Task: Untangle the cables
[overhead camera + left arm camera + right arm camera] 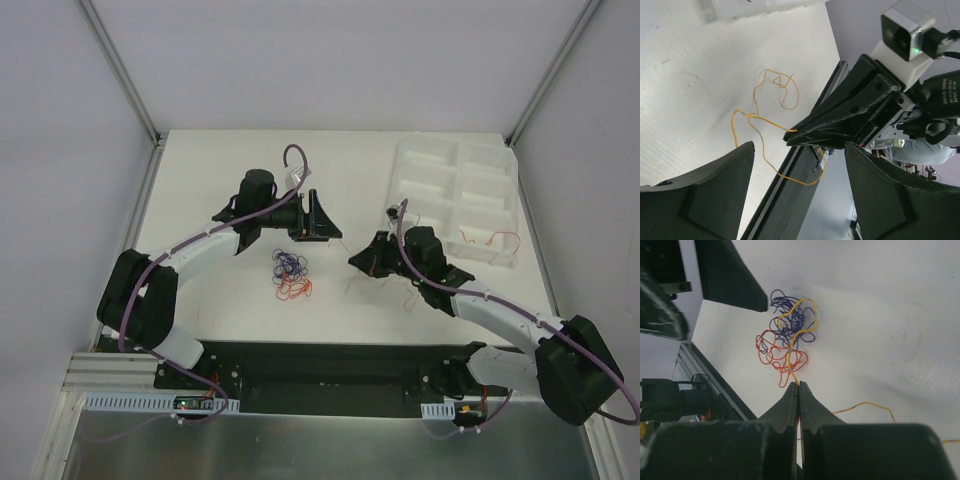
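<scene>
Between my arms on the white table point(220, 170), my right gripper point(799, 385) is clenching one yellow wire point(789, 354) clear of the purple-red knot point(785, 335) while my left gripper point(799, 150) is hanging released and empty, and a hard pull is risking slipping the strand, grey walls point(60, 100) boxing us in.

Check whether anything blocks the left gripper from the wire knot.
Nothing visible does. From above, only bare table lies between the open left gripper and the knot. The right gripper, off to the side, is shut on a yellow strand that is separate from the knot.
</scene>
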Robot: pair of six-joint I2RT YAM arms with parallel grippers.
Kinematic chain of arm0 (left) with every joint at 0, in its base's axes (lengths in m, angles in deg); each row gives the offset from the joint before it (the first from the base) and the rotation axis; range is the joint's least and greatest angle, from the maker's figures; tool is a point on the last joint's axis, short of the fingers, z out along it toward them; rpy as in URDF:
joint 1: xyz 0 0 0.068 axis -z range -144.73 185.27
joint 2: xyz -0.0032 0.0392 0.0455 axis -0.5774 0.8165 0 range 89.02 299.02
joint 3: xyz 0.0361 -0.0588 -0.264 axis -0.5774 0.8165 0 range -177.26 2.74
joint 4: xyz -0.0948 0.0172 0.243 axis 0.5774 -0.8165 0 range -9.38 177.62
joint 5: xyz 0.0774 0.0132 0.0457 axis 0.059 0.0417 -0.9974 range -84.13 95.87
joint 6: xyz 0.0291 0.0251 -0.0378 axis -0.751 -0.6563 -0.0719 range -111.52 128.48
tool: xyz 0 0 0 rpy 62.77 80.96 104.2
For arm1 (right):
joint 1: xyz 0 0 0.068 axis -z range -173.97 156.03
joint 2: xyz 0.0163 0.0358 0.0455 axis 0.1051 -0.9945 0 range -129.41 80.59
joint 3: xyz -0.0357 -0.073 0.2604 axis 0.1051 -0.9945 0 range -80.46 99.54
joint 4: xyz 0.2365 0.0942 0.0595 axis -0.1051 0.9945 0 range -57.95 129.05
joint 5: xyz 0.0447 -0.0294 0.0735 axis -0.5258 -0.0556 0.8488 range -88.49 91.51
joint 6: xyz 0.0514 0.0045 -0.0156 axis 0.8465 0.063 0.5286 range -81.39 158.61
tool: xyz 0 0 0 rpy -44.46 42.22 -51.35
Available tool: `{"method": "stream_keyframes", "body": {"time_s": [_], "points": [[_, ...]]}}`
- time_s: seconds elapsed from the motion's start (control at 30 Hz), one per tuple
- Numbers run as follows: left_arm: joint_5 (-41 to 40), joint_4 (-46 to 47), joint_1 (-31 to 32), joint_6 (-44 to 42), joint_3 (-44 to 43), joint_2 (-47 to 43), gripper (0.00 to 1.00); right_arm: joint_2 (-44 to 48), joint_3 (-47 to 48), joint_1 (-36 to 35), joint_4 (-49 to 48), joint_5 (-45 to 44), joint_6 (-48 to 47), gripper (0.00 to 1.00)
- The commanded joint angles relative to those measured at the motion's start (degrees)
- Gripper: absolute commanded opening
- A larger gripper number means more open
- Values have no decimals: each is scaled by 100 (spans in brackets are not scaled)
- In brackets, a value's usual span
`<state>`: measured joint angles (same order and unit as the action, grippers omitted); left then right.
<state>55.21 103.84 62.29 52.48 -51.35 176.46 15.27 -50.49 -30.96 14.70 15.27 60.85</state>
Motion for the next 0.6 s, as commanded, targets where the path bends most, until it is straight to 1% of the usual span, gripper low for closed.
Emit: {"method": "stream_keyframes", "body": {"time_s": [0.0,0.1,0.17,0.23,0.3,0.4,0.47,0.53,0.57], "points": [[-3,-531,39,-585,-391,-51,72,-7,324,25,-770,829,-114,0],[-232,-901,83,-1086,-541,-148,71,-33,386,25,-762,1215,-237,0],[-119,-1033,110,-1376,-664,-140,70,10,386,17,-770,1401,-316,0],[381,-1095,136,-1605,-857,9,69,107,351,25,-762,1471,-387,0],[829,-1113,136,-1632,-998,168,66,238,325,69,-718,1550,-431,0],[1296,-1113,224,-1755,-1104,308,62,414,290,218,-569,1656,-501,0],[1542,-1070,294,-1729,-1148,361,57,555,228,376,-463,1647,-501,0],[1701,-1008,408,-1738,-1157,414,54,660,167,508,-472,1709,-458,0],[1797,-982,470,-1747,-1174,449,51,704,158,552,-463,1744,-449,0]]}}
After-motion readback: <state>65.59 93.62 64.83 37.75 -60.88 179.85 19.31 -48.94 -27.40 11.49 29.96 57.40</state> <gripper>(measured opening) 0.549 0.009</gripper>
